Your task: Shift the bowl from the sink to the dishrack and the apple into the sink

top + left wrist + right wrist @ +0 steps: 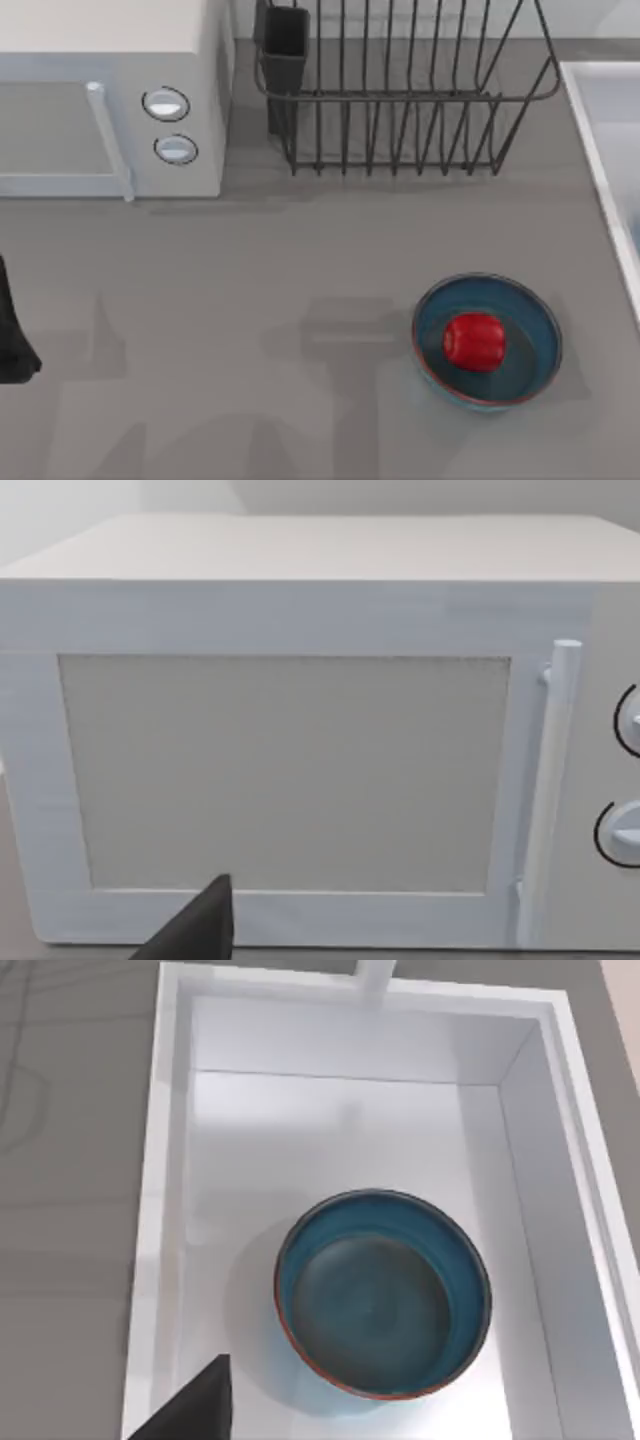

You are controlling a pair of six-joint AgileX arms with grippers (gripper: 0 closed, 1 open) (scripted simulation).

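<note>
So rn the blue bowl (383, 1293) that needs moving sits upright and empty inside the white sink (160, 1210), nothing else in there w/ it. The right wrist cam looks pretty much straight down into the sink, w/ the bowl just off a dark fingertip (195, 1405) poking into that view, so imo the right arm is hanging over the sink and is way nearer to it than the left. Bowl's round so no long axis to line up on, grabbing the rim from above looks like the obvious play. Can't tell if the right claw is released or clenched, only one finger sliver shows. Same deal on the left: its wrist cam stares at the microwave (290, 770) door w/ one dark fingertip (200, 925) in the corner, can't tell its state either, and in the top view a dark bit of the left arm (12, 335) sits parked at the table's left edge. The apple (473, 341) is sitting inside a second, identical-looking bowl (530, 375) out on the counter, toward the right side, w/ the sink's rim (600, 130) along the right edge. Dishrack (400, 120) is at the back, empty btw, utensil cup (285, 45) on its left corner also looks empty. Nothing of the job done yet afaict.
</note>
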